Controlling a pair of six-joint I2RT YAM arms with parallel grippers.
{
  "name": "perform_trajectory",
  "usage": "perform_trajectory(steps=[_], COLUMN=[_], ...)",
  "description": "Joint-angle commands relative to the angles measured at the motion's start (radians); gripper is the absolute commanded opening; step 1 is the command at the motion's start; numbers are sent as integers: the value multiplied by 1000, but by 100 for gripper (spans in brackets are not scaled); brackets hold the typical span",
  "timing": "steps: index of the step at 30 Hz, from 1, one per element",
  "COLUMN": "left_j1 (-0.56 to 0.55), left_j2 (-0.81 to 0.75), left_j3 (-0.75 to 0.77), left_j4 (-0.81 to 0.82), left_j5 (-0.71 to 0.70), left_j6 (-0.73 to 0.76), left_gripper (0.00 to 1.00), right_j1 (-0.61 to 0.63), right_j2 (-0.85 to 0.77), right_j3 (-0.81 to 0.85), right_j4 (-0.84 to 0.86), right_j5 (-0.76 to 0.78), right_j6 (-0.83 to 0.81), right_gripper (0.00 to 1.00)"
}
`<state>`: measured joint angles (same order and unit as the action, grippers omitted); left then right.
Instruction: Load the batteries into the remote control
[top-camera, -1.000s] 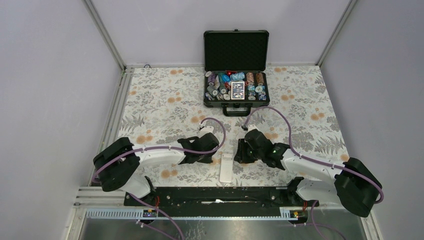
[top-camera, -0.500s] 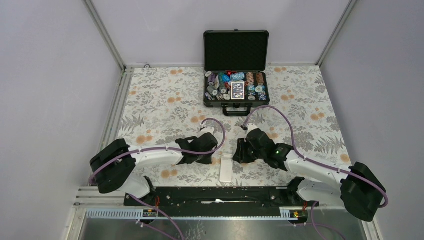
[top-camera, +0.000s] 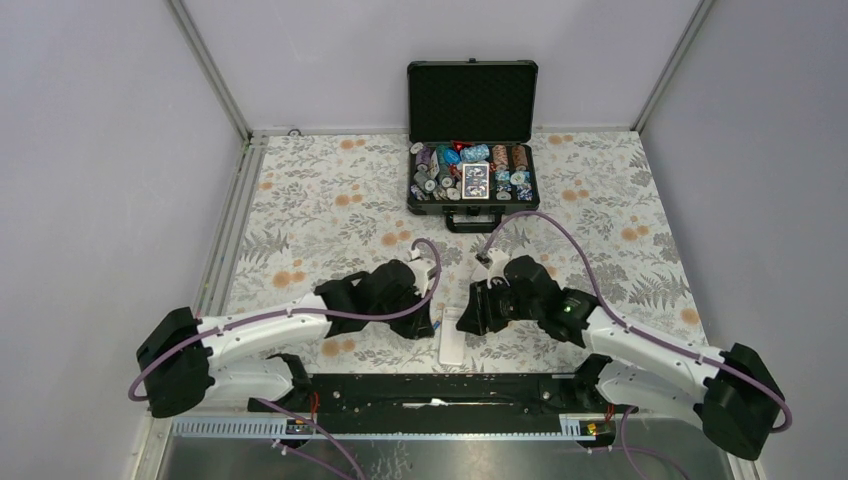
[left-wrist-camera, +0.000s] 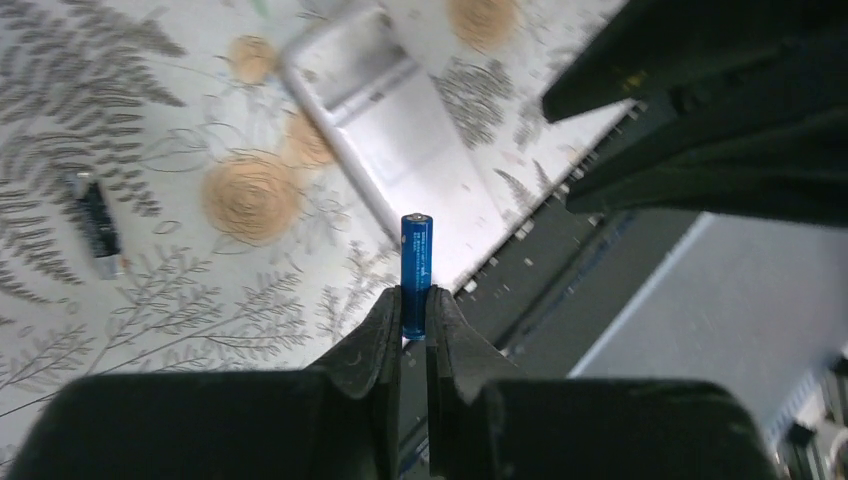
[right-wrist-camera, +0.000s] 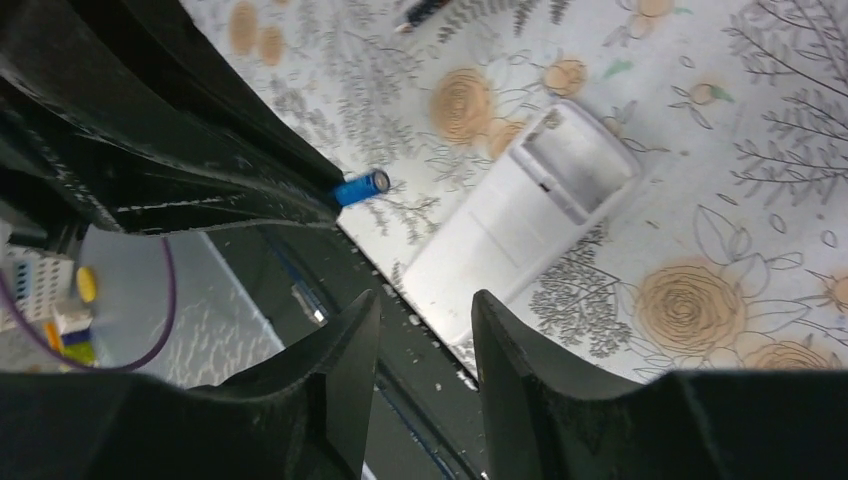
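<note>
The white remote control (top-camera: 452, 343) lies back up near the table's front edge, its battery bay (right-wrist-camera: 580, 165) uncovered and bare. My left gripper (left-wrist-camera: 413, 308) is shut on a blue battery (left-wrist-camera: 416, 268), which stands out past the fingertips, lifted over the remote (left-wrist-camera: 395, 120). The right wrist view shows that battery (right-wrist-camera: 360, 187) beside the remote (right-wrist-camera: 510, 235). A second, dark battery (left-wrist-camera: 97, 225) lies loose on the cloth, also seen as the dark battery (right-wrist-camera: 425, 12) at the top edge. My right gripper (right-wrist-camera: 425, 312) stands open with nothing in it, just right of the remote.
An open black chip case (top-camera: 472, 185) with chips and a card deck stands at the back of the floral cloth. A black rail (top-camera: 430, 390) runs along the near edge right in front of the remote. Both arms crowd the remote, left gripper (top-camera: 430, 322) and right gripper (top-camera: 477, 320).
My left arm has stretched toward the remote with the battery in its grip. The right gripper has opened wider and shifted closer to the remote.
</note>
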<state>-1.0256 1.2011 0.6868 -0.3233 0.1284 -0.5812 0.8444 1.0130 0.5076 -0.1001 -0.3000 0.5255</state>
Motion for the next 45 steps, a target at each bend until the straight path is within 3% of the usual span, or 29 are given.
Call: perform_trajectory(steps=[1,5,13,19,36,45], left_j1=[1,1,-6,-11,-18,-18], left_j2=[-86,-114,-110,-115,-95,-97], left_j3=[-10,-12,-33,-42,-50,-56], left_j4=[28,97,189,229,270,274], left_j5=[240,403,571,614,645,642], left_j6=[99,86,39,22,7,4], left_gripper=[0,0,0,0,0,0], right_j1=[7,7,7,8,14,27], right_j2=[-88,-160,-225,-203,-163,-148], right_j3=[30,22,14,-30,-73,-88], right_j4=[9,6,9,89,227,262], right_j5=[-126,-206,-340,-481,-590,-601], right_j6=[-50,-73,-62,-7,59,75], right_gripper=[47,48,48,49,46,32])
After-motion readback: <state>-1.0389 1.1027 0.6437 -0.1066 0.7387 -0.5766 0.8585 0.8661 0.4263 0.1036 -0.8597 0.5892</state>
